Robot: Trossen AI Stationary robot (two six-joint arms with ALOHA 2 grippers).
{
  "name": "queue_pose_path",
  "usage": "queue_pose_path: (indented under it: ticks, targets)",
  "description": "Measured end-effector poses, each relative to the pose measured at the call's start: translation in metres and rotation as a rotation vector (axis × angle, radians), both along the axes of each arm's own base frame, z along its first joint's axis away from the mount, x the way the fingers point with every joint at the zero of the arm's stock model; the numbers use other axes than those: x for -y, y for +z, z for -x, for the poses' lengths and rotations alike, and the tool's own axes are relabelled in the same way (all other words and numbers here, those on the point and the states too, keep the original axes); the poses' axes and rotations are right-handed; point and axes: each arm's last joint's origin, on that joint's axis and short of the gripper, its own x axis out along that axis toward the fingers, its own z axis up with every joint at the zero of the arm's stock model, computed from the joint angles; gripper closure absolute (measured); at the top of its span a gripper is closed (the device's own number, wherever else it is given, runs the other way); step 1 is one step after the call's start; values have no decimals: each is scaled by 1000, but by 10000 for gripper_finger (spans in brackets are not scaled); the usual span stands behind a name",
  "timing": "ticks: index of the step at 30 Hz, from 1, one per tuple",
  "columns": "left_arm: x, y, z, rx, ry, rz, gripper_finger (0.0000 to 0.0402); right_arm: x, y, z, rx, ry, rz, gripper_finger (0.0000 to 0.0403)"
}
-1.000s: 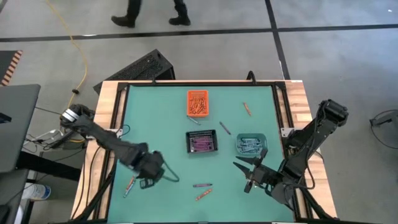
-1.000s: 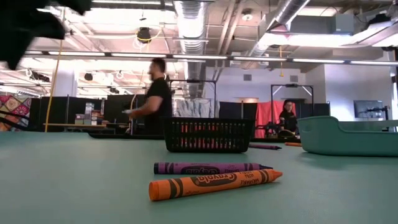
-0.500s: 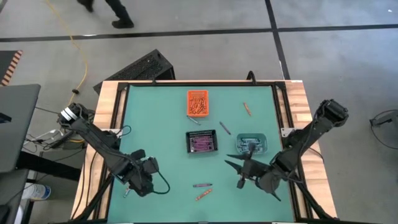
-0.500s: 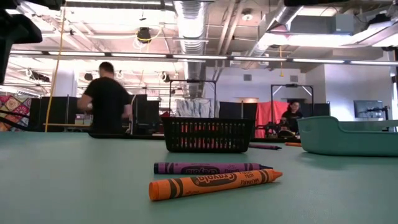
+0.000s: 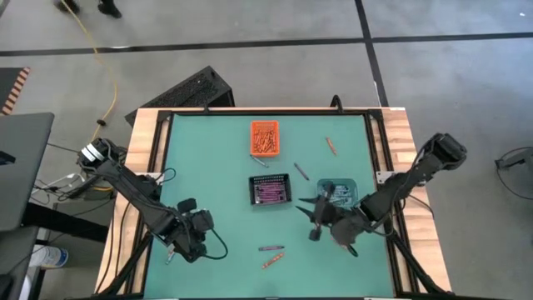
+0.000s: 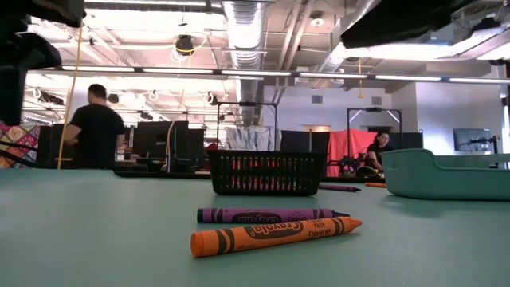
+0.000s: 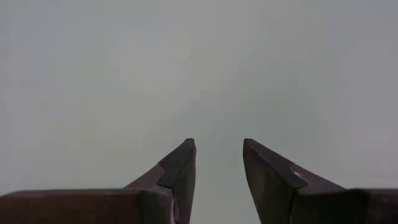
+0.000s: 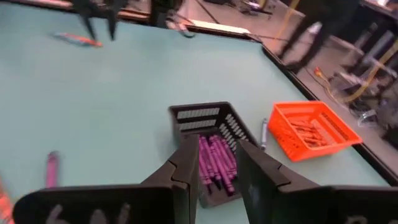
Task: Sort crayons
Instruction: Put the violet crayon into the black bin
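A purple crayon (image 5: 268, 247) (image 6: 271, 215) and an orange crayon (image 5: 271, 261) (image 6: 275, 233) lie side by side on the green table near its front edge. Two more crayons (image 5: 170, 252) lie at the front left, right beside my left gripper (image 5: 184, 242) (image 7: 219, 155), which points steeply down, open, with only bare table between its fingers. My right gripper (image 5: 307, 221) (image 8: 217, 155) hovers open right of the middle, aimed at the black mesh bin (image 5: 271, 190) (image 8: 211, 149) of purple crayons. Loose crayons (image 5: 331, 146) (image 5: 301, 172) lie farther back.
The orange bin (image 5: 265, 137) (image 8: 314, 129) stands at the back middle and the teal bin (image 5: 343, 190) (image 6: 446, 175) just behind my right arm. Another crayon (image 5: 261, 160) lies between the orange and black bins. A person walks in the room beyond the table.
My left gripper has sunk with barely any sideways movement, tipping more steeply down, ending beside the front-left crayons. My right gripper has swung toward the table's middle, near the black bin. No crayon has moved.
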Motion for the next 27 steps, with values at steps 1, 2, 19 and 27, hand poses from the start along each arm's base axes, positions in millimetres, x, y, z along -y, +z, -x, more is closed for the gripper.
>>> queue_pose_path:
  ticks: [1, 2, 19, 27]
  targets:
    - [-1, 0, 0, 12, 4, -18, 278, 4, 0, -3, 6, -22, -12, 298]
    - [-1, 0, -1, 26, 6, -36, 278, 10, 0, -6, 10, -44, -25, 298]
    - [14, 8, -2, 334, -104, -277, 278, 197, 23, -49, -343, -220, -544, 298]
    - [25, 11, 3, 408, -151, -309, 278, 236, -28, -57, -585, -277, -726, 297]
